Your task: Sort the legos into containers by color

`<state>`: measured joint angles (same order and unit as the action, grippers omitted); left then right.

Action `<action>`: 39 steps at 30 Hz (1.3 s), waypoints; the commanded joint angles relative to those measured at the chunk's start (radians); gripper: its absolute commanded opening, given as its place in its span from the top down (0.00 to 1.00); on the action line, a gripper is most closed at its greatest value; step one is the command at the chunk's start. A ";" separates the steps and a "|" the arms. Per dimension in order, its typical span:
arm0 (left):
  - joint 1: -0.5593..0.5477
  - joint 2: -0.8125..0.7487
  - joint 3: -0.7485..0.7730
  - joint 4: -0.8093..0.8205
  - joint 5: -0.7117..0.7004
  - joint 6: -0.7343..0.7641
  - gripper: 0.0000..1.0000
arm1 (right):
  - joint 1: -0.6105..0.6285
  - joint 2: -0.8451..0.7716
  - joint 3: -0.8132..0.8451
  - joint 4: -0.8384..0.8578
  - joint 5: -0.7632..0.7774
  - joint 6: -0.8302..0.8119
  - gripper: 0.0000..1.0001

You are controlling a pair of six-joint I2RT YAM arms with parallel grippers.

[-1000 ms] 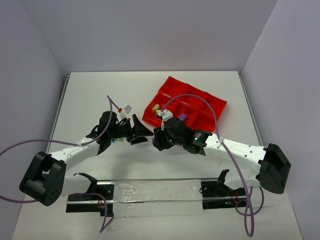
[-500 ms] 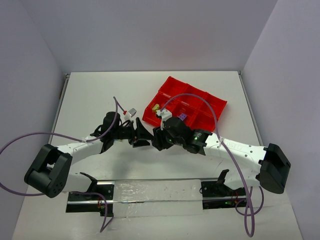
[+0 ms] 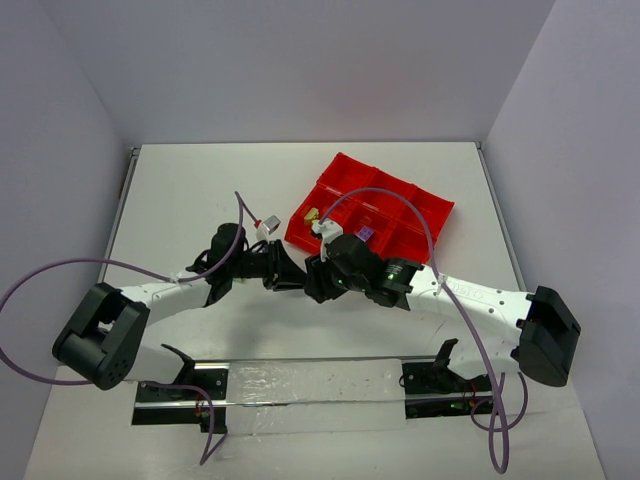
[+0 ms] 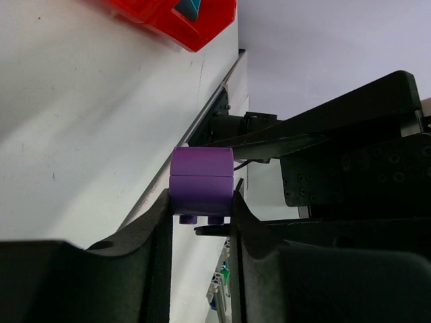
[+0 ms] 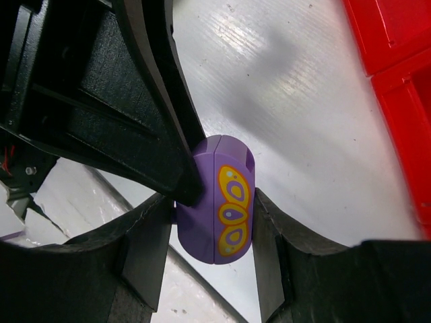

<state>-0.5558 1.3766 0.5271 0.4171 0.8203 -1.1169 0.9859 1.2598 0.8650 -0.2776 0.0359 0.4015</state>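
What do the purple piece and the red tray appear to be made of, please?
Purple piece: probably moulded plastic, smooth and slightly glossy, with a crisp seam and printed yellow pattern. Red tray: apparently hard plastic, with thin moulded dividers.

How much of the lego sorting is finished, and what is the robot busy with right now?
Partly done. A yellow lego and a purple lego sit in compartments of the red tray, and the left wrist view shows a teal lego there too. In hand: the left fingers and right fingers both grip one purple stack, probably to pass it from right to left. Left: putting it in the tray.
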 commanded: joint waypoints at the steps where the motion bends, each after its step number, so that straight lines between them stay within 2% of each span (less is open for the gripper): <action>1: -0.007 0.000 0.024 0.042 0.005 0.002 0.97 | 0.006 -0.002 0.050 0.046 0.006 0.000 0.67; 4: -0.007 -0.008 0.019 0.042 -0.001 -0.002 1.00 | 0.005 -0.008 0.050 0.043 0.008 0.008 0.59; 6: -0.007 -0.016 0.019 0.035 -0.009 0.000 1.00 | 0.006 -0.017 0.052 0.034 0.007 0.011 0.42; 11: -0.004 -0.024 0.027 0.006 -0.018 0.020 1.00 | -0.004 -0.062 0.058 -0.002 -0.015 0.013 0.15; 12: -0.003 -0.024 0.028 0.004 -0.016 0.025 1.00 | -0.010 -0.078 0.060 -0.017 -0.027 0.010 0.14; 16: 0.001 -0.022 0.036 0.000 -0.007 0.034 1.00 | -0.039 -0.167 0.057 -0.067 -0.094 -0.012 0.13; 19: 0.002 -0.026 0.050 0.006 0.010 0.042 1.00 | -0.137 -0.259 0.025 -0.081 -0.213 -0.021 0.15; 22: 0.002 -0.045 0.060 0.018 0.034 0.064 1.00 | -0.301 -0.352 -0.048 -0.047 -0.445 -0.016 0.28; 24: 0.002 -0.061 0.069 0.023 0.050 0.094 1.00 | -0.373 -0.374 -0.077 -0.019 -0.572 -0.019 0.29; 30: 0.001 -0.100 0.100 0.078 0.125 0.121 1.00 | -0.400 -0.327 -0.151 0.112 -0.770 0.037 0.22; 34: -0.003 -0.124 0.089 0.169 0.164 0.090 1.00 | -0.404 -0.303 -0.188 0.216 -0.841 0.075 0.23; 39: -0.009 -0.139 0.076 0.193 0.178 0.094 1.00 | -0.412 -0.276 -0.221 0.337 -0.927 0.127 0.23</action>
<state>-0.5571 1.2689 0.5808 0.5085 0.9465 -1.0357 0.5839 0.9694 0.6513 -0.1253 -0.7659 0.4765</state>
